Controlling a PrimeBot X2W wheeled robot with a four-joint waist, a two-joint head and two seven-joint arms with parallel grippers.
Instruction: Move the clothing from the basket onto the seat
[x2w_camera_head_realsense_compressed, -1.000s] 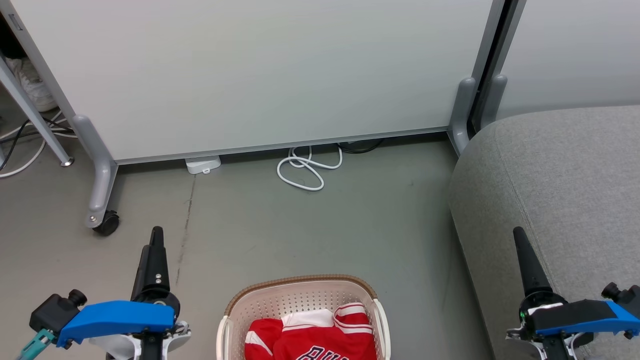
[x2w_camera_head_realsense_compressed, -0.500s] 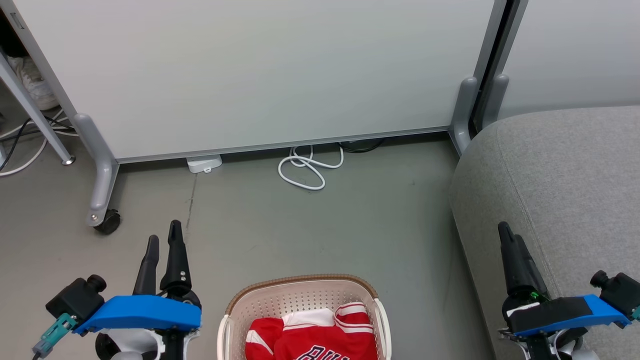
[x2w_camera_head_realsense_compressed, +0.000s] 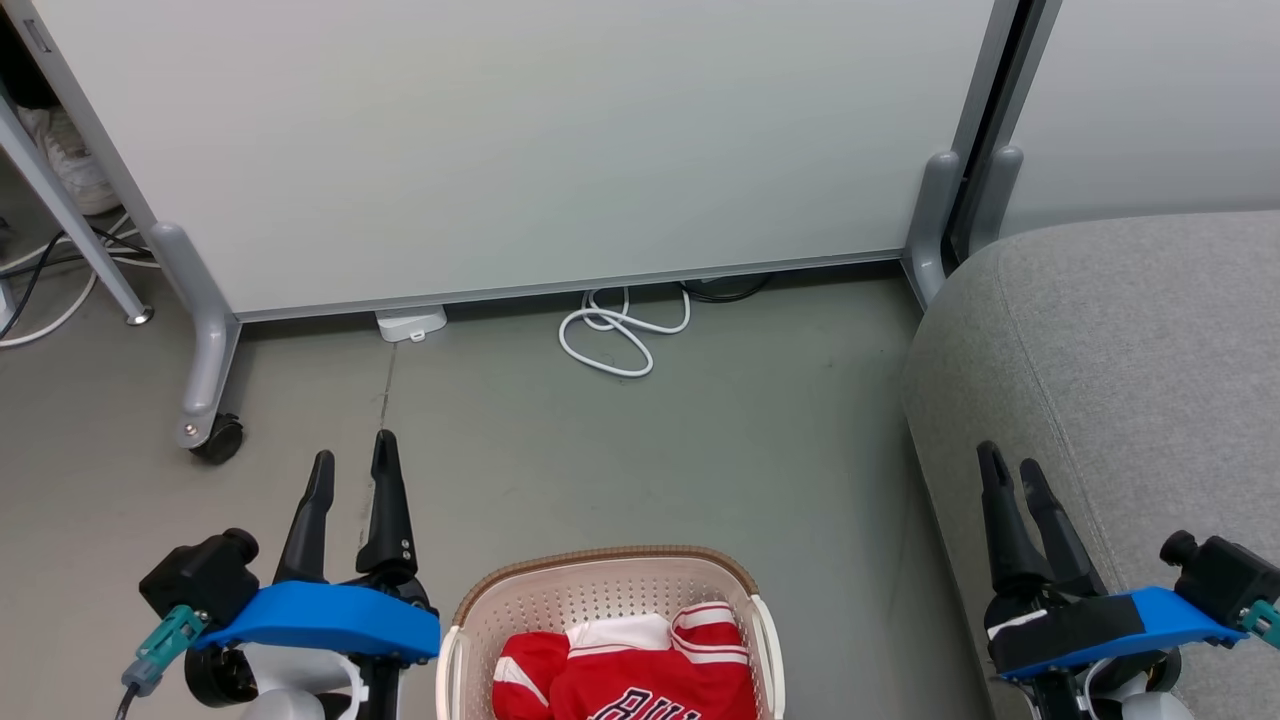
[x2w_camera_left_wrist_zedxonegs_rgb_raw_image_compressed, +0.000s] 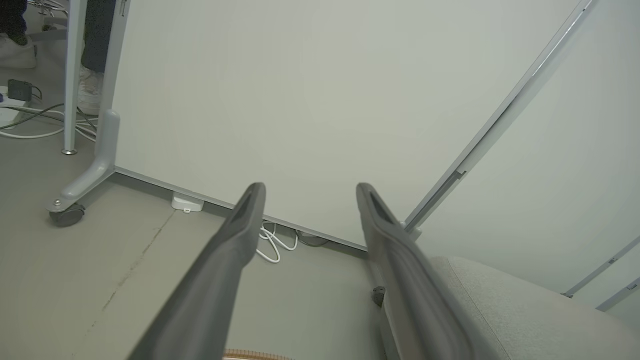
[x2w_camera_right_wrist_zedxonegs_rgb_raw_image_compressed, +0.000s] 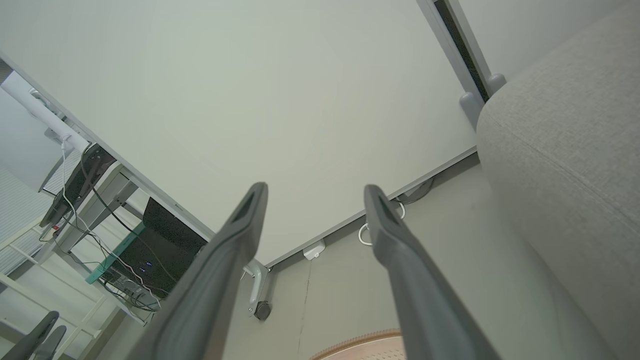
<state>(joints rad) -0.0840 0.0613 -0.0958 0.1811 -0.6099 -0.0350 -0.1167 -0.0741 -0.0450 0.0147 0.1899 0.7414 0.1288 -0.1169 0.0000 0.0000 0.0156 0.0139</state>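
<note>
Nearest, at the lower edge of the head view: the clothing (x2w_camera_head_realsense_compressed: 620, 680), a red jersey of smooth knit with white-and-red striped trim, a white panel and the tops of black-and-white letters. It lies crumpled inside the basket (x2w_camera_head_realsense_compressed: 600, 553), an oval cream tub of perforated plastic under a brown woven-look rim. My left fingers (x2w_camera_head_realsense_compressed: 385, 490), two long, dark, tapered prongs, stand spread apart and hold nothing. They are just beside the basket's left handle, over the floor (x2w_camera_head_realsense_compressed: 700, 450); the jersey lies to their right and nearer my body. My right fingers (x2w_camera_head_realsense_compressed: 1000, 510), likewise parted and empty, show against the left side of the seat (x2w_camera_head_realsense_compressed: 1130, 350), a rounded block of grey woven upholstery with one seam line. They are well apart from the jersey, which lies to their left. Beyond: smooth grey floor with a thin crack. Farthest: a coiled white cable (x2w_camera_head_realsense_compressed: 600, 322) and a matt pale partition (x2w_camera_head_realsense_compressed: 550, 150) on grey caster feet
</note>
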